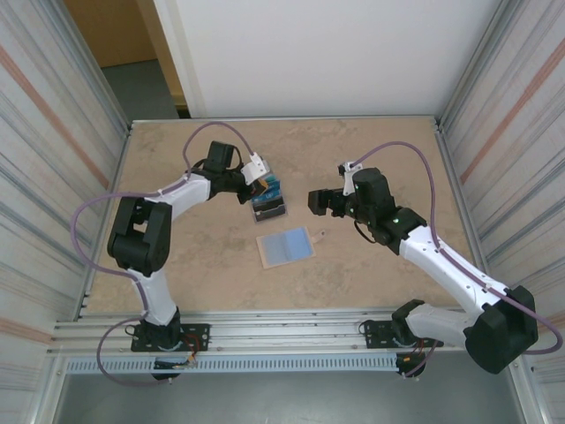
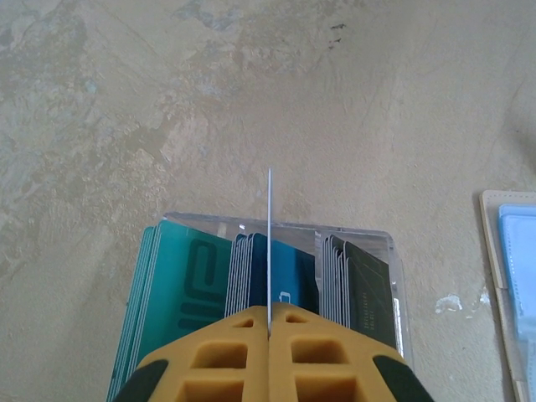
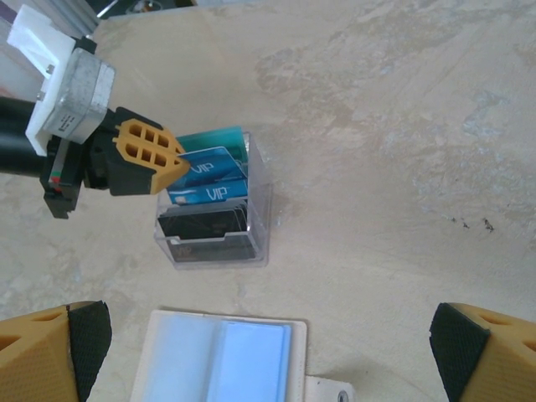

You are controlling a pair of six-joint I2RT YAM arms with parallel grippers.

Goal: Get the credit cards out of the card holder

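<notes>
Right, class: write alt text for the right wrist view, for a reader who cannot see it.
The left gripper pinches a blue card at a clear box of other cards. Nearer, the card holder lies open, pale blue inside.

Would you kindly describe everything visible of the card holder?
The card holder lies open and flat on the table, pale blue inner face up: two side-by-side panels inside a beige border, seemingly soft material. A small tan tab juts from one edge. It sits beside the clear card box, toward the arm bases, apart from it; only the table touches it.
</notes>
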